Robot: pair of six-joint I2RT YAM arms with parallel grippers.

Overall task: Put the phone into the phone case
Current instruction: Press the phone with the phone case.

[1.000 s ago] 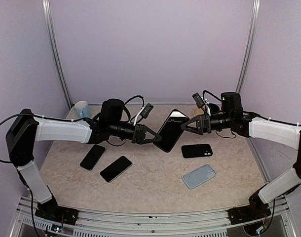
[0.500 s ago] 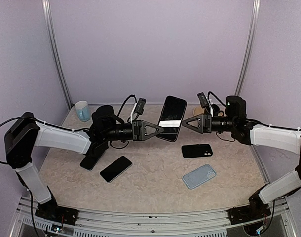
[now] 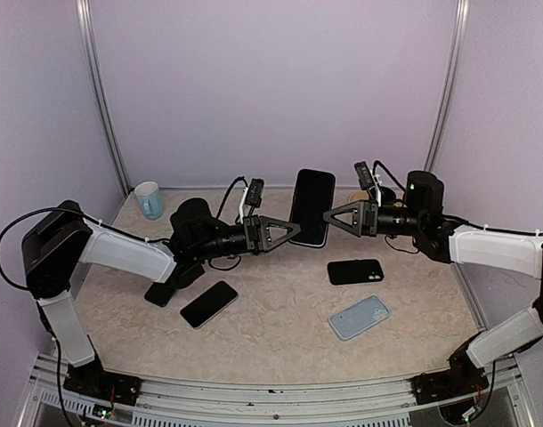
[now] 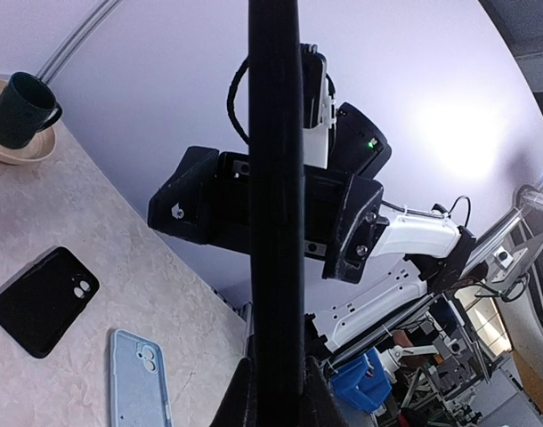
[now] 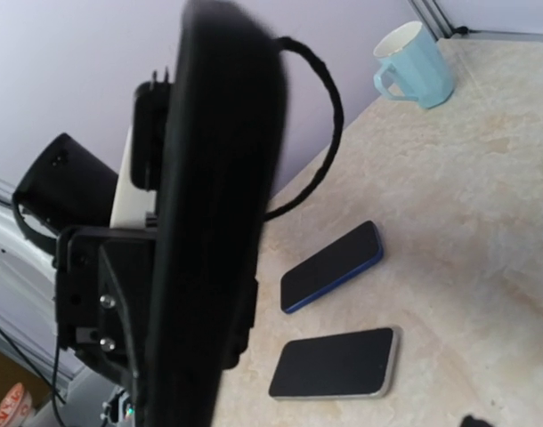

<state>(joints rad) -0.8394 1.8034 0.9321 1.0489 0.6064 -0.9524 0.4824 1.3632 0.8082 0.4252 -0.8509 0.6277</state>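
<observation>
In midair, left pincer (image 3: 295, 229) clamps one phone (image 3: 312, 205) (upright), right pincer still open and closing on it; two cases (image 3: 355, 271) (image 3: 359, 318) below.

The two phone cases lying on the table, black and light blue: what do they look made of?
The black case looks like matte plastic or silicone: dull, no glare. The light blue case looks like similar matte plastic with a slight sheen; whether either flexes cannot be told.

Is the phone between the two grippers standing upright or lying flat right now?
Upright: the phone stands on end above the table, pinched by the left gripper while the open right gripper closes on it.
</observation>
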